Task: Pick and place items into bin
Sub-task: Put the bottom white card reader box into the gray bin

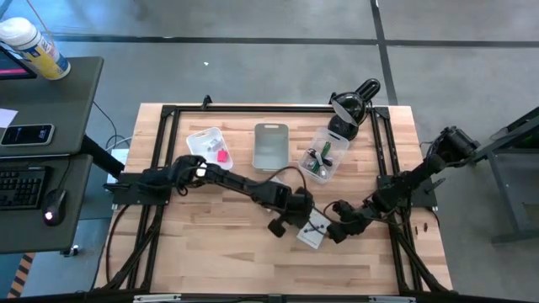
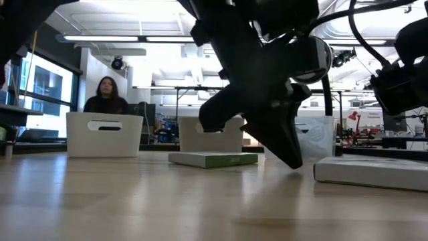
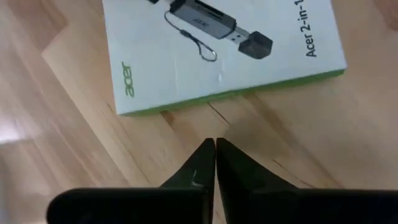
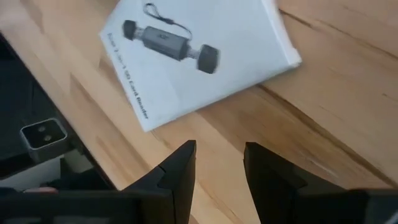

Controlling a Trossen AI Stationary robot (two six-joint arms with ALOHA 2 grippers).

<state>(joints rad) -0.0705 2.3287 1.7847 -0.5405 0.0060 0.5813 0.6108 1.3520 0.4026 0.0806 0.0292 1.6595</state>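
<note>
Two claws sit low over the wooden surface (image 1: 236, 244), both near the white printed boxes at roughly 5 o'clock from centre in the high view. Left claw (image 3: 215, 147): fingers pressed together, nothing between them, tips just short of a white box with a green edge (image 3: 224, 53) printed with a card-reader picture; not touching it. In the high view that left claw (image 1: 280, 225) is at the end of the arm reaching across from 9 o'clock. Right claw (image 4: 219, 149): fingers narrowly apart, nothing held, hovering beside a white box (image 4: 199, 56) printed with a small gadget; box lies flat, tilted relative to the wood grain. High view puts the right claw (image 1: 333, 231) just at 3 o'clock of the white boxes (image 1: 315, 229). Three bins along the 12 o'clock side: left bin (image 1: 210, 146) holds a pink block (image 1: 221, 154), middle bin (image 1: 271, 145) contents can't tell, right bin (image 1: 324, 155) holds a green pen (image 1: 324, 151) and dark bits. Low view: the green-edged box (image 2: 212, 158) flat on the surface, another white box (image 2: 371, 171) at 3 o'clock, a person (image 2: 107, 95) seated in the room behind.
</note>
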